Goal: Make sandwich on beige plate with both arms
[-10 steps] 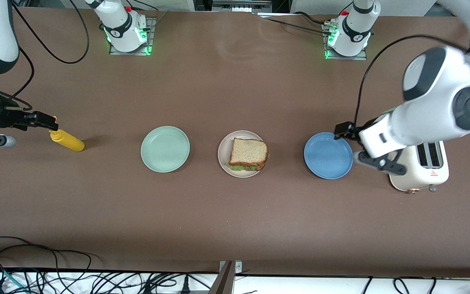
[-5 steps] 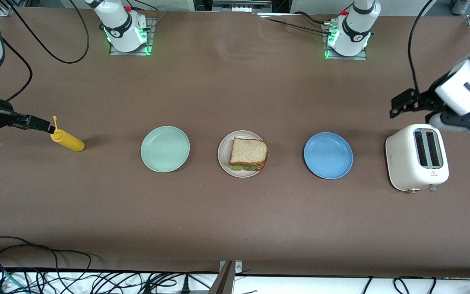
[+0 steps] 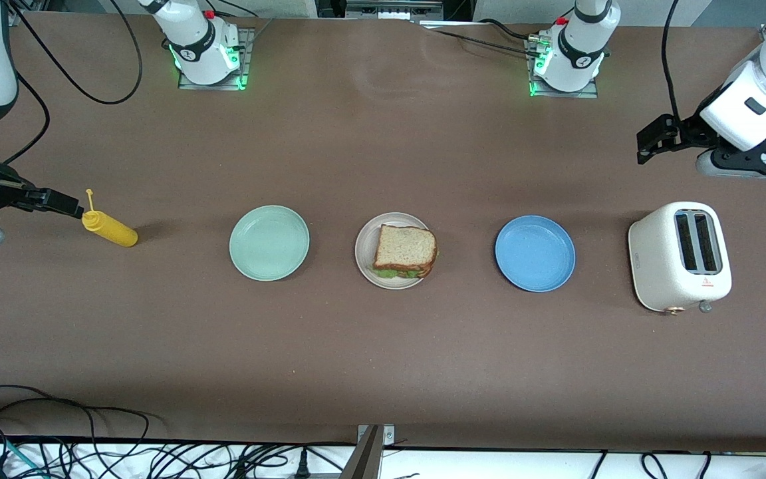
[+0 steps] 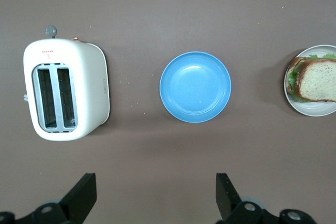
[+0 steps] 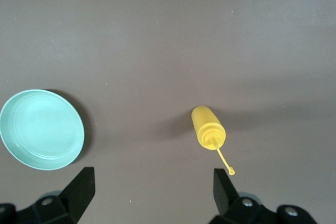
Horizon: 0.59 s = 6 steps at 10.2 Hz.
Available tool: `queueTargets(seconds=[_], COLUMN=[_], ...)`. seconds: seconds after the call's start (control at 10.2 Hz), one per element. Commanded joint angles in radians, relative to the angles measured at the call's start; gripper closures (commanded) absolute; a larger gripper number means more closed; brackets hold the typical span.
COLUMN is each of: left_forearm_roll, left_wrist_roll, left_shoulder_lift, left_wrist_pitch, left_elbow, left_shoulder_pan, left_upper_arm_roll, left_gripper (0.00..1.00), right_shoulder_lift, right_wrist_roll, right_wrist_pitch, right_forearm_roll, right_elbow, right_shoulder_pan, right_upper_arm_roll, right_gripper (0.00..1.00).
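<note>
The sandwich (image 3: 405,249), wholegrain bread with green lettuce showing at its edge, lies on the beige plate (image 3: 363,254) in the middle of the table. In the left wrist view the sandwich (image 4: 317,80) and the beige plate (image 4: 311,110) are cut off at the frame's edge. My left gripper (image 3: 649,143) hangs open and empty over bare table near the toaster, at the left arm's end. Its fingers (image 4: 84,195) stand wide apart around nothing (image 4: 155,184). My right gripper (image 3: 67,203) is open and empty (image 5: 153,179) beside the tip of the yellow bottle, at the right arm's end.
A mint-green plate (image 3: 268,242) and a blue plate (image 3: 534,253) flank the beige one. A white toaster (image 3: 681,257) stands at the left arm's end, a yellow squeeze bottle (image 3: 112,228) lies at the right arm's end. Cables hang along the front edge.
My left arm has drawn back from over the blue plate and toaster toward its end of the table. The right gripper has pulled slightly away from the yellow bottle.
</note>
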Motion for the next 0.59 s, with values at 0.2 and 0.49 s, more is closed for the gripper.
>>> queueTargets(seconds=[0.2, 0.49], left_forearm_roll=[0.031, 0.031], left_wrist_roll=[-0.013, -0.013], left_shoulder_lift=[-0.038, -0.038], left_wrist_pitch=[0.008, 0.005], left_elbow=[-0.033, -0.033], left_shoulder_pan=[0.028, 0.039], left_upper_arm_roll=[-0.021, -0.024], left_gripper=[0.00, 0.00], right_shoulder_lift=[0.003, 0.004], right_wrist_roll=[0.023, 0.022], right_wrist_pitch=[-0.009, -0.012], right_forearm_roll=[-0.016, -0.016], right_elbow=[0.039, 0.039], right_shoulder_pan=[0.004, 0.003], right_upper_arm_roll=[0.010, 0.008], right_gripper=[0.00, 0.00])
